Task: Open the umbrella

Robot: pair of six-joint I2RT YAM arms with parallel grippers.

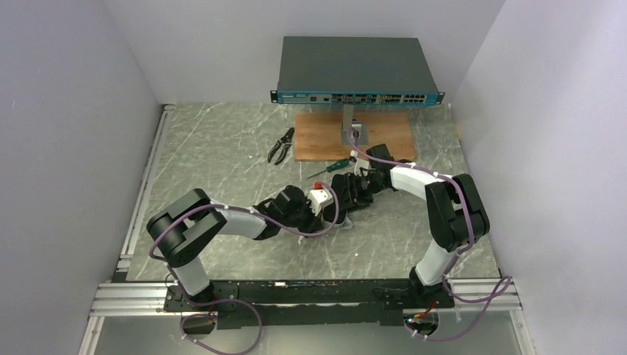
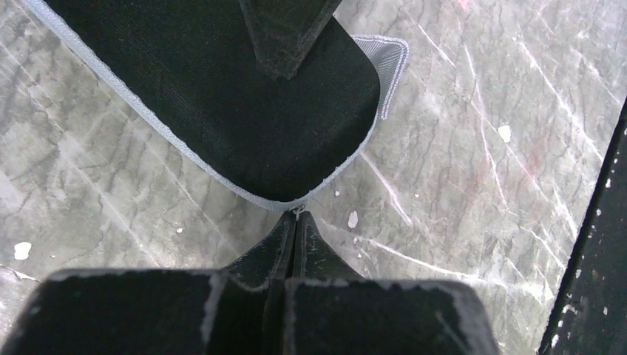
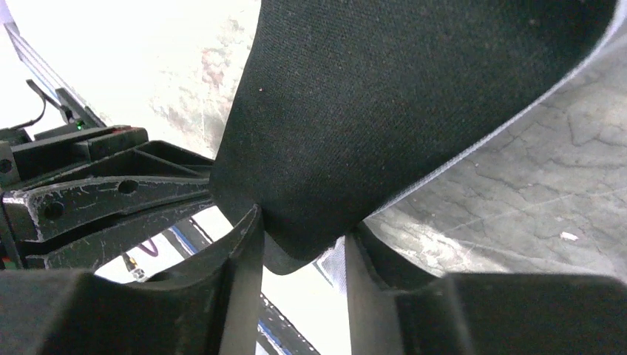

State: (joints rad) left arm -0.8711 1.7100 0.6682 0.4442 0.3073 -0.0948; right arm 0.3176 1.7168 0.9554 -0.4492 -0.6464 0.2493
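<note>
Right wrist view only: right gripper (image 3: 299, 248) grasping umbrella (image 3: 384, 111) corner at 6 o'clock. Left wrist view: left gripper (image 2: 294, 222) clenched, pinching the umbrella's (image 2: 244, 111) pale hem. Overhead hides both grips.

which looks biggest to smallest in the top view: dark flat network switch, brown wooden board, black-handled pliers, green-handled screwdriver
1. Dark flat network switch
2. Brown wooden board
3. Black-handled pliers and green-handled screwdriver: look alike, unranked

No legible txt anywhere; network switch (image 1: 358, 70) at 12 o'clock has front-panel markings, too small to read.
</note>
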